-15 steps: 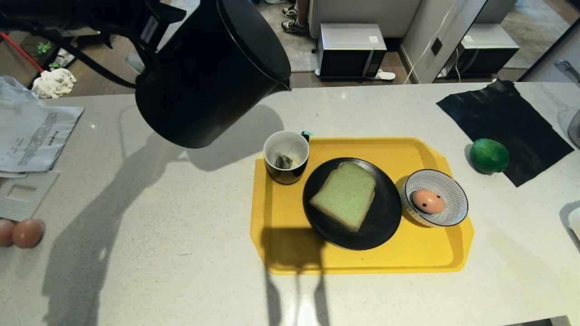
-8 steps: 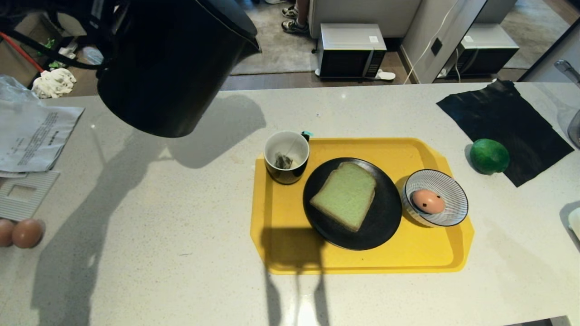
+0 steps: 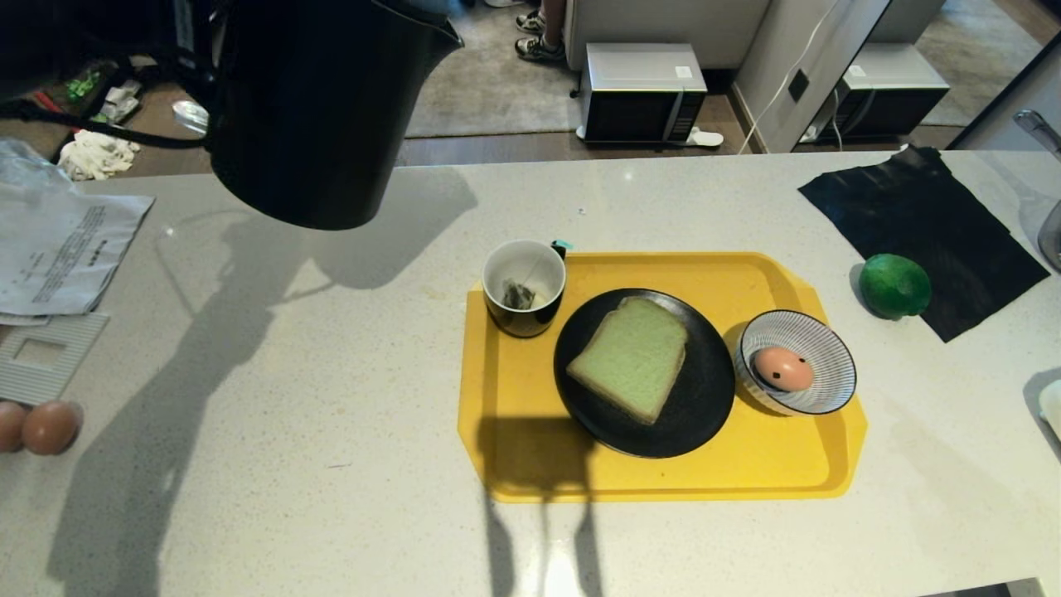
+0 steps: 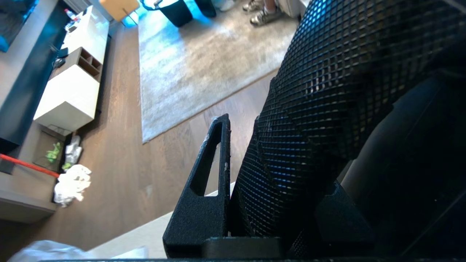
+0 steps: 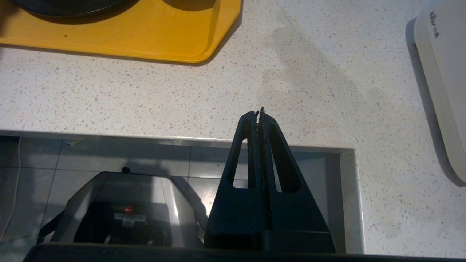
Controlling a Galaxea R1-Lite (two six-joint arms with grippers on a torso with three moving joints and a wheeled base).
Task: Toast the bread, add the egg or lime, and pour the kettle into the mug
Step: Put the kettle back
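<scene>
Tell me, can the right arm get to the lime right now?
Probably yes. The right gripper is shut and empty, at the counter's near edge. The lime sits alone on the right, beside the tray, with nothing over it.

Home kitchen: stone counter [image 3: 331, 398], microwaves [image 3: 642, 91] (on floor), rug [image 4: 204, 54].

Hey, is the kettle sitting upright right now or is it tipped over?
Nearly upright, tilted only slightly: the kettle hangs in the air above the counter, held by the left gripper, its spout off to the mug's left.
</scene>
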